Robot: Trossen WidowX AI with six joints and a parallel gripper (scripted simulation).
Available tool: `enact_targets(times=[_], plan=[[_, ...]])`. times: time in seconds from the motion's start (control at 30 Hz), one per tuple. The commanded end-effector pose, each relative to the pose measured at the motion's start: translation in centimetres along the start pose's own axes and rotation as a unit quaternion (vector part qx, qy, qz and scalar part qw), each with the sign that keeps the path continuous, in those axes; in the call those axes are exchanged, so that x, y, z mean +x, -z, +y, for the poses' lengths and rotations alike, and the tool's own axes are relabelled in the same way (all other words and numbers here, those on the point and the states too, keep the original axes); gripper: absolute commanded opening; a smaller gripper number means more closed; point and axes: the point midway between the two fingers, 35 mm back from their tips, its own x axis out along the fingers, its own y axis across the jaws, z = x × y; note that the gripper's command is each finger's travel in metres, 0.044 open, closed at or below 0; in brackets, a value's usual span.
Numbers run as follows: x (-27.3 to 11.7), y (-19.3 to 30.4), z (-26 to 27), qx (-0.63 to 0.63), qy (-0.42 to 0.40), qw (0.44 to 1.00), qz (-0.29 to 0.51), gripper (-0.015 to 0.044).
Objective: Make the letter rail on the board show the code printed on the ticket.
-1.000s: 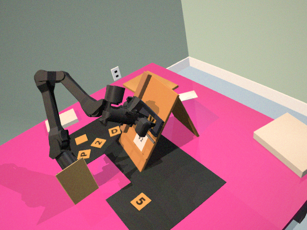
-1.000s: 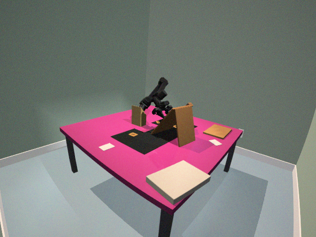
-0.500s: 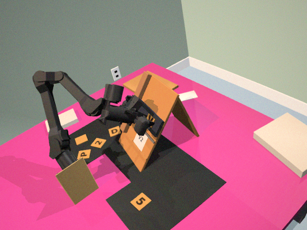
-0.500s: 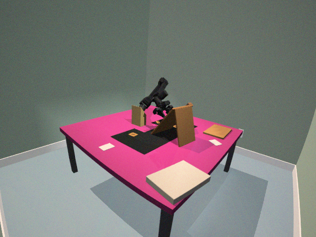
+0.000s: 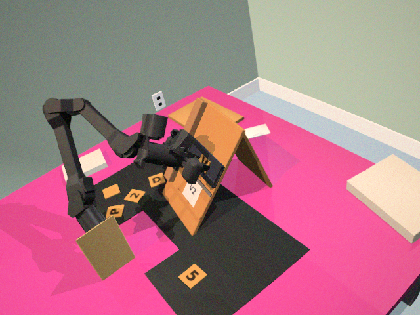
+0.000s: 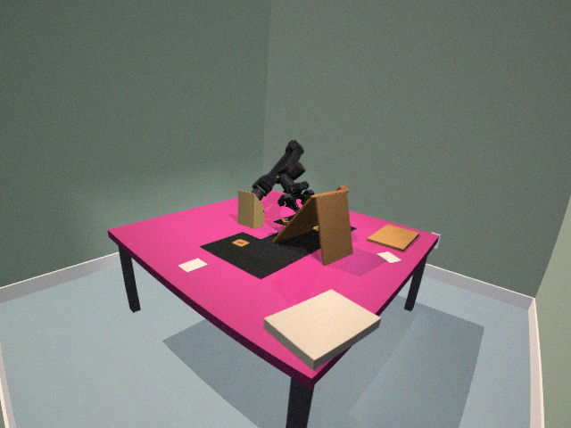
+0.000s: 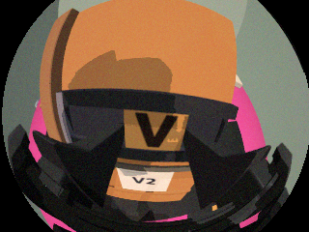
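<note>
1. The table (image 5: pixel 322 271) (image 6: pixel 184 230) has a bright pink top and dark legs.
2. A black mat (image 5: pixel 251 244) (image 6: pixel 262 262) lies on it.
3. A leaning orange board (image 5: pixel 216 125) (image 6: pixel 335 226) stands partly over the mat.
4. A thick cream slab (image 5: pixel 390 193) (image 6: pixel 322 322) lies near one corner.
5. A flat orange panel (image 5: pixel 178 115) (image 6: pixel 393 236) lies beyond the board.
6. A thin white piece (image 5: pixel 258 130) (image 6: pixel 388 257) lies near that panel.
</note>
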Motion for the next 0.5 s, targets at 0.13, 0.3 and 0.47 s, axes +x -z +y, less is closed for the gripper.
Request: enact_targets(times=[0.13, 0.3, 0.47], plan=[[-0.07, -0.1, 0.54, 0.001, 0.001, 1.0, -0.002, 0.0], [-0.07, -0.09, 0.84, 0.001, 0.001, 1.0, -0.002, 0.0], [-0.07, -0.09, 1.15, 0.001, 0.001, 1.0, -0.002, 0.0]])
